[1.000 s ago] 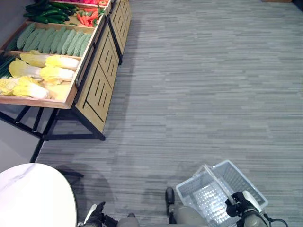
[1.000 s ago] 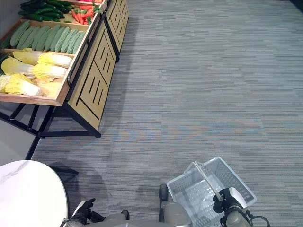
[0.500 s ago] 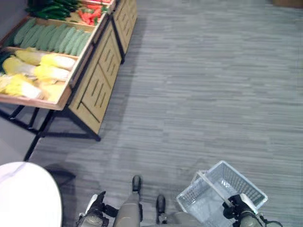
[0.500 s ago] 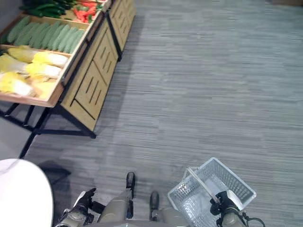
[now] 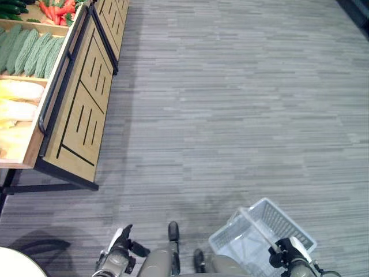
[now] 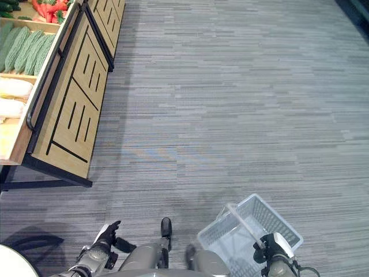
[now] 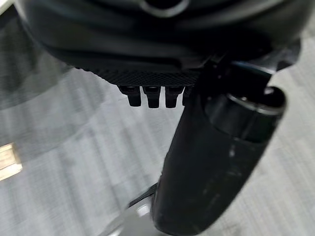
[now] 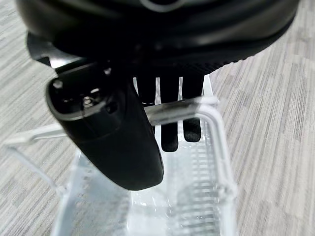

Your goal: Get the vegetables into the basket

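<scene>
An empty white plastic basket (image 5: 288, 222) hangs low at my right side. My right hand (image 5: 286, 252) is shut on its handle (image 8: 197, 104); the right wrist view has the fingers (image 8: 170, 132) curled over the bar. The vegetables lie in a wooden stall (image 5: 81, 115) at the far left: green bumpy gourds (image 5: 29, 49), pale yellow cabbages (image 5: 17, 92) and red ones (image 5: 57, 8) further back. My left hand (image 5: 118, 254) hangs low at my left side, open and holding nothing, well away from the stall.
Grey striped carpet (image 5: 230, 104) stretches ahead and to the right. The stall stands on black metal legs (image 5: 34, 187), with a black rail (image 5: 55, 86) along its front edge. A round white table's edge (image 5: 17, 270) shows in the lower left corner.
The camera has moved: the stall has slid to the left edge and the white table has almost left the picture. The right hand still holds the basket; the left hand stays low.
</scene>
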Controlling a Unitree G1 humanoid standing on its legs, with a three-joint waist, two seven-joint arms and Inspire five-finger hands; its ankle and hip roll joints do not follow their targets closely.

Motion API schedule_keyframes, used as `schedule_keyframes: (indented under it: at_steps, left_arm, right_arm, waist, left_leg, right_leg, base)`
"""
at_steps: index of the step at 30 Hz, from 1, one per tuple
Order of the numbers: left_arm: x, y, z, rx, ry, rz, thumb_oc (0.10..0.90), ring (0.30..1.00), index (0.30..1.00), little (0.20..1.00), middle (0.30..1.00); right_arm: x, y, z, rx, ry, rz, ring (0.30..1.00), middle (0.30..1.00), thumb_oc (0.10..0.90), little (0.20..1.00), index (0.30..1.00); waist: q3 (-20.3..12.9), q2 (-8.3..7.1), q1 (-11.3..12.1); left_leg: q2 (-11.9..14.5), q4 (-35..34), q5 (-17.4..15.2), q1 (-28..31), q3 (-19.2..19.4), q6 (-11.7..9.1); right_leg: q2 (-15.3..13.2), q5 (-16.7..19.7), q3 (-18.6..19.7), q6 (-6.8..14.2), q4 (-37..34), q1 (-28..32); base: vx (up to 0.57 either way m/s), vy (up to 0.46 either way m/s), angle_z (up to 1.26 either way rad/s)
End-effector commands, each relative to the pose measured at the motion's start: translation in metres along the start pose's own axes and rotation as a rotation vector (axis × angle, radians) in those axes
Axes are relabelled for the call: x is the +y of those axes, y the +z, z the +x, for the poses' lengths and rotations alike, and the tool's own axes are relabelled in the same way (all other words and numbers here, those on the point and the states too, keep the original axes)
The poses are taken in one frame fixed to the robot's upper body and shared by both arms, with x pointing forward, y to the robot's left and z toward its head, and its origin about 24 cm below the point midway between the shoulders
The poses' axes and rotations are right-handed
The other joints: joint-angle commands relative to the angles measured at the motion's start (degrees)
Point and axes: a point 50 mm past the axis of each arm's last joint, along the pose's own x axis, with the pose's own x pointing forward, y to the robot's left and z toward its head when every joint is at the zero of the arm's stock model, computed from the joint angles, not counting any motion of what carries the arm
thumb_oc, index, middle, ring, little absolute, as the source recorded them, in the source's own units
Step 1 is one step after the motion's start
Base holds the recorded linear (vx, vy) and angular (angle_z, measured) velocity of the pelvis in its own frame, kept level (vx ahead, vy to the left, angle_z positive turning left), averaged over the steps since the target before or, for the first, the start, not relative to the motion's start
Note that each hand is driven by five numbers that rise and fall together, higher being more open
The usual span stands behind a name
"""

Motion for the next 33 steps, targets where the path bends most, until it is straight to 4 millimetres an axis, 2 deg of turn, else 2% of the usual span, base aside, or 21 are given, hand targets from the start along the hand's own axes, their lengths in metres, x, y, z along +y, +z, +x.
schedule_keyframes:
  at_steps: [1, 17, 18, 19, 20, 22, 24, 27, 28, 29, 30, 33]
  left_arm:
    - [0.008, -0.031, -0.008, 0.075, 0.037, 0.026, 0.900, 1.000, 1.000, 1.000, 1.000]
    - [0.001, -0.040, -0.012, 0.093, 0.004, 0.046, 0.900, 1.000, 1.000, 1.000, 1.000]
    - [0.000, -0.041, -0.013, 0.099, 0.001, 0.048, 0.900, 1.000, 1.000, 1.000, 1.000]
    - [0.001, -0.043, -0.013, 0.097, 0.000, 0.045, 0.900, 1.000, 1.000, 1.000, 1.000]
    - [0.001, -0.043, -0.013, 0.097, -0.002, 0.045, 0.900, 1.000, 1.000, 1.000, 1.000]
    - [0.003, -0.042, -0.013, 0.091, -0.005, 0.056, 0.900, 1.000, 1.000, 1.000, 1.000]
    - [0.004, -0.042, -0.013, 0.089, -0.003, 0.056, 0.900, 1.000, 1.000, 1.000, 1.000]
    - [0.007, -0.041, -0.012, 0.092, 0.011, 0.028, 0.900, 1.000, 1.000, 1.000, 1.000]
    - [0.007, -0.040, -0.011, 0.092, 0.015, 0.026, 0.900, 1.000, 1.000, 1.000, 1.000]
    - [0.009, -0.039, -0.010, 0.095, 0.020, 0.030, 0.900, 1.000, 1.000, 1.000, 1.000]
    - [0.008, -0.039, -0.010, 0.095, 0.019, 0.030, 0.900, 1.000, 1.000, 1.000, 1.000]
    - [0.007, -0.041, -0.011, 0.103, 0.014, 0.030, 0.900, 1.000, 1.000, 1.000, 1.000]
  right_arm:
    - [-0.021, -0.012, 0.000, -0.002, -0.079, 0.010, 0.300, 0.300, 0.400, 0.300, 0.300]
    - [-0.014, -0.011, -0.001, 0.003, -0.058, -0.014, 0.300, 0.300, 0.400, 0.300, 0.300]
    - [-0.014, -0.010, -0.001, -0.002, -0.059, -0.016, 0.300, 0.300, 0.400, 0.300, 0.300]
    - [-0.019, -0.006, 0.001, -0.012, -0.070, -0.021, 0.300, 0.300, 0.400, 0.300, 0.300]
    - [-0.022, -0.001, 0.003, -0.027, -0.079, -0.015, 0.300, 0.300, 0.400, 0.300, 0.300]
    - [-0.026, 0.012, 0.006, -0.070, -0.091, -0.014, 0.300, 0.300, 0.400, 0.300, 0.300]
    - [-0.027, 0.016, 0.007, -0.085, -0.090, -0.021, 0.300, 0.300, 0.400, 0.300, 0.300]
    - [-0.027, 0.026, 0.007, -0.130, -0.092, -0.030, 0.300, 0.300, 0.400, 0.300, 0.300]
    - [-0.029, 0.035, 0.008, -0.165, -0.102, -0.033, 0.300, 0.300, 0.400, 0.300, 0.300]
    - [-0.031, 0.041, 0.009, -0.185, -0.108, -0.035, 0.300, 0.300, 0.400, 0.300, 0.300]
    - [-0.031, 0.041, 0.009, -0.185, -0.109, -0.035, 0.300, 0.300, 0.400, 0.300, 0.300]
    - [-0.034, 0.042, 0.008, -0.203, -0.114, -0.050, 0.300, 0.300, 0.400, 0.300, 0.300]
  waist:
    - [-1.27, -2.03, 1.64]
    - [-2.17, -2.67, 2.07]
    - [-2.16, -2.67, 2.03]
    - [-1.81, -2.59, 2.36]
    - [-1.37, -2.22, 2.48]
    - [-0.54, -1.46, 2.45]
    - [0.01, -0.89, 2.31]
    - [1.43, 0.18, 1.22]
    - [2.35, 0.04, 0.28]
    - [2.86, -0.30, -0.58]
    - [3.03, -0.16, -0.68]
    - [3.22, -0.44, -1.78]
  left_leg:
    - [3.38, 8.09, -8.05, -3.09, 2.19, -4.83]
    - [2.78, 5.75, -8.71, -0.20, 2.75, -4.22]
    - [2.65, 5.74, -8.98, -0.11, 2.77, -4.03]
    - [2.49, 5.51, -9.12, 0.11, 3.26, -3.60]
    - [2.73, 5.32, -9.11, 0.29, 3.17, -3.35]
    - [3.35, 5.01, -9.55, 1.13, 3.50, -3.07]
    - [3.58, 4.63, -9.91, 2.59, 3.58, -3.05]
    - [4.15, 3.59, -10.44, 5.78, 3.14, -3.61]
    - [3.89, 3.43, -11.13, 7.32, 2.48, -4.11]
    - [3.45, 3.47, -12.19, 9.00, 1.65, -4.67]
    - [3.56, 3.52, -12.31, 9.18, 1.52, -4.69]
    - [3.07, 4.02, -13.92, 11.81, -0.22, -5.32]
  right_leg:
    - [-2.62, 11.03, 1.35, 2.14, 1.62, 0.04]
    - [-3.32, 15.09, 2.30, 3.83, 0.48, 0.86]
    - [-3.48, 15.77, 2.45, 4.14, 1.03, 0.59]
    - [-3.94, 18.97, 2.65, 5.32, 3.00, -0.51]
    - [-3.63, 19.90, 2.79, 5.52, 5.54, -1.61]
    - [-2.46, 19.55, 1.98, 5.24, 10.36, -4.26]
    - [-2.27, 18.63, 0.04, 4.75, 11.44, -6.96]
    - [-1.76, 14.54, -3.37, 3.21, 8.87, -11.63]
    - [-2.41, 15.92, -4.08, 3.41, 4.82, -13.68]
    - [-3.54, 18.84, -3.72, 4.09, 0.43, -16.28]
    - [-3.47, 18.83, -3.89, 4.08, 0.31, -15.97]
    - [-4.34, 22.06, -3.37, 4.94, -2.12, -17.83]
  base:
    - [0.05, 0.019, 0.07]
    - [0.02, 0.006, -0.06]
    - [-0.02, 0.056, -0.03]
    - [-0.04, 0.069, -0.04]
    - [-0.06, 0.095, -0.24]
    - [-0.02, 0.108, -0.46]
    - [0.06, 0.090, -0.23]
    - [0.15, 0.018, 0.00]
    - [0.32, -0.121, 0.21]
    - [0.27, -0.112, 0.25]
    - [0.25, -0.109, 0.22]
    - [0.23, -0.108, 0.32]
